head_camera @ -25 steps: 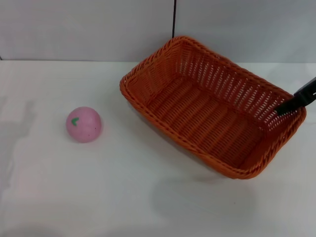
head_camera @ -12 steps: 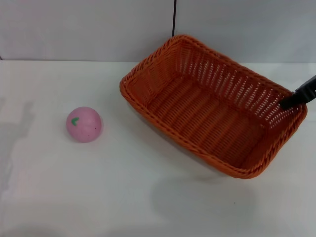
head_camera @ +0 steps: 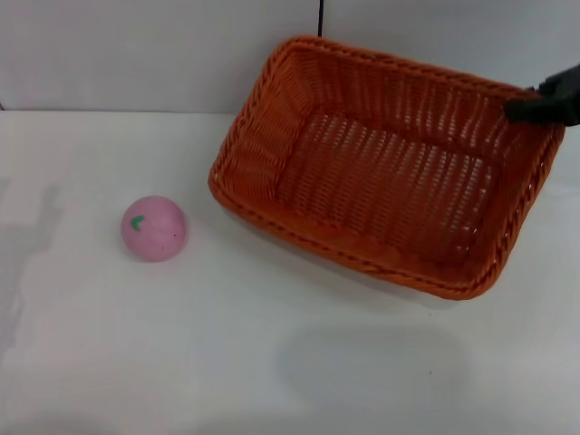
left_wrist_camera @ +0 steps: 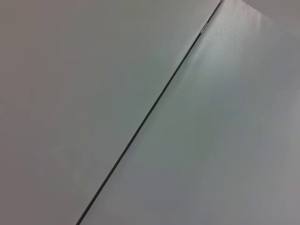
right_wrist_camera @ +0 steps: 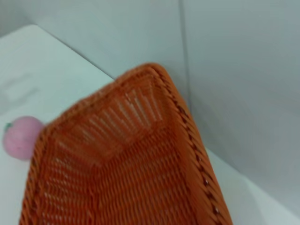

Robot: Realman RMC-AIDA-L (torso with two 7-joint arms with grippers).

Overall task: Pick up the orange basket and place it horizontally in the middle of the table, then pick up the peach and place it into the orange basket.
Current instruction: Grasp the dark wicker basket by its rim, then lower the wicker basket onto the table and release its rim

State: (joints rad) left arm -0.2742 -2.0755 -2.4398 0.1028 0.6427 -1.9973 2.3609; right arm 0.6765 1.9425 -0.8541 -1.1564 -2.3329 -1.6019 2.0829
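Note:
The orange basket (head_camera: 390, 163) hangs tilted above the right half of the white table (head_camera: 227, 344), its opening facing me. My right gripper (head_camera: 530, 107) is shut on the basket's far right rim corner and holds it up. The right wrist view looks along the basket (right_wrist_camera: 126, 168) from inside its rim. The pink peach (head_camera: 154, 228) rests on the table to the basket's left, apart from it, and shows in the right wrist view as the peach (right_wrist_camera: 21, 137) past the basket's far end. My left gripper is out of view.
A grey wall (head_camera: 163, 54) with a dark vertical seam (head_camera: 320, 18) stands behind the table. The left wrist view shows only a plain pale surface (left_wrist_camera: 211, 140) crossed by a dark line.
The right gripper rose with the basket's right rim, and the basket lifted, tilted and turned from its diagonal lie toward a more level one. The peach stayed put.

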